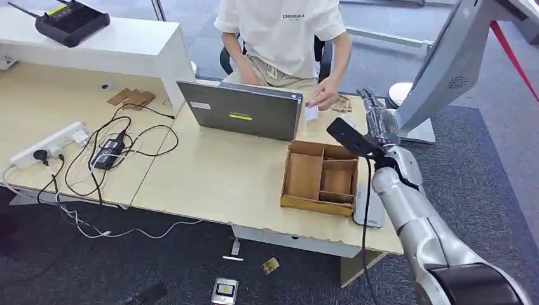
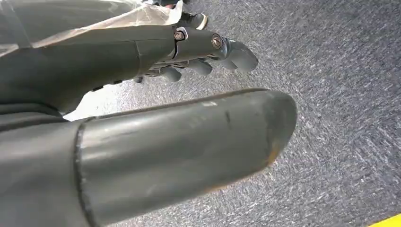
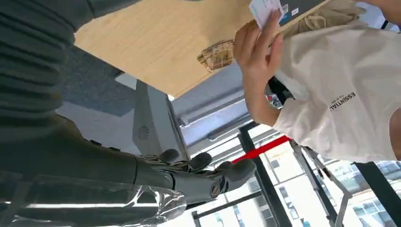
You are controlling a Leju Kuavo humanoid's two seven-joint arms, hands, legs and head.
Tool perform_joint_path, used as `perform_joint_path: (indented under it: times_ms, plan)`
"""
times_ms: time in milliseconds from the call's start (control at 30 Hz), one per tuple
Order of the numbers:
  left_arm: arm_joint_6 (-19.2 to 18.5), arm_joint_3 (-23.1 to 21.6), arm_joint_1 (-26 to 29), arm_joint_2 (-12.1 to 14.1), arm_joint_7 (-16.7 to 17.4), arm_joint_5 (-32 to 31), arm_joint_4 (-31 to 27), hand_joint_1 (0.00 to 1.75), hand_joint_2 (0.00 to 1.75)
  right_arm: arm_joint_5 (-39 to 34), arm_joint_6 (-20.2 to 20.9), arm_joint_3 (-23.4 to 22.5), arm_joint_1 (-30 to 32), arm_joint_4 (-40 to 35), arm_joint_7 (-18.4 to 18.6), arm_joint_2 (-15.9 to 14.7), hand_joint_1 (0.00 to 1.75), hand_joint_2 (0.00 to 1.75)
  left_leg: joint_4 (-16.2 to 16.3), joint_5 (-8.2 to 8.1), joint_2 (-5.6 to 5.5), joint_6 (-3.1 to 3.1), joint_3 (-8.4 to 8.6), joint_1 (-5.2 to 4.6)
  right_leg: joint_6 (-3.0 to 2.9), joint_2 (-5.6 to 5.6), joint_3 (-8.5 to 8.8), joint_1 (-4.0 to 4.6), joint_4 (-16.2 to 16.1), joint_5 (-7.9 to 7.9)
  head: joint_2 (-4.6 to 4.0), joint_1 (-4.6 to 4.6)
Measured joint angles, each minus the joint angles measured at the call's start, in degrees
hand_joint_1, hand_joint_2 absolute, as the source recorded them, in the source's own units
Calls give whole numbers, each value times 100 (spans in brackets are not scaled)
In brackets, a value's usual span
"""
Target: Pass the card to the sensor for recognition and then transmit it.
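Note:
A person seated behind the laptop [image 1: 245, 111] pinches a small white card [image 1: 310, 112] just above the tabletop; the right wrist view shows the same card [image 3: 263, 10] in the person's fingers. My right hand [image 1: 376, 118] is raised at the table's right end, a short way right of the card, fingers stretched out and holding nothing [image 3: 201, 172]. A flat grey-white device [image 1: 368, 206], possibly the sensor, lies beside the wooden compartment box [image 1: 321, 175]. My left hand [image 2: 198, 59] hangs over grey carpet, fingers extended and empty.
A power strip [image 1: 54, 143] with a tangle of black cables covers the table's left part. A black device [image 1: 71, 22] sits on the white shelf. Wooden pieces [image 1: 132, 97] lie near it. A grey stand [image 1: 438, 70] rises at right. Small items [image 1: 224, 291] lie on the floor.

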Motion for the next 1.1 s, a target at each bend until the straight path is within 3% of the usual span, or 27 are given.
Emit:
perform_joint_path:
  times_ms: [33,67,167,267,467,667,833,1100]
  plan:
    - [13,0,9,0,0,2,0,0,0,-49,-33,0,-8,13,-31,0,0,0,0,0,0,0,0,0,0,0,0,0,0,0,0,0]
    - [17,0,18,0,0,9,0,0,0,-158,-59,0,-13,18,-79,-4,0,175,0,0,0,0,0,0,0,0,0,0,0,0,0,0]
    - [31,0,39,2,-24,48,0,0,0,-526,-31,-22,-35,13,-201,-41,0,175,1,0,0,0,0,0,0,0,0,0,-1,0,0,0]
    - [46,2,71,9,-53,76,0,0,0,-1129,324,-101,-35,-55,-289,-103,0,175,1,-1,0,0,0,0,0,0,-1,0,-2,0,0,0]
    - [105,9,171,26,-120,181,2,0,0,-2906,1804,-321,160,-586,-94,-315,0,175,2,-1,0,0,2,0,0,0,0,0,-4,0,0,0]
    - [164,26,261,42,-216,258,4,0,0,-4205,2968,-413,898,-1940,574,-631,0,175,2,-2,0,0,4,0,0,0,1,0,-5,-1,0,2]
    - [229,76,330,72,-271,310,7,0,0,-4064,3158,-387,1780,-3236,880,-857,0,175,0,-3,1,0,3,1,0,0,0,2,-6,-1,0,-2]
    - [291,151,404,90,-278,387,9,0,0,-3405,3090,-328,2694,-4341,907,-1110,0,175,-1,-3,2,0,2,1,-1,0,2,1,-6,-1,0,0]
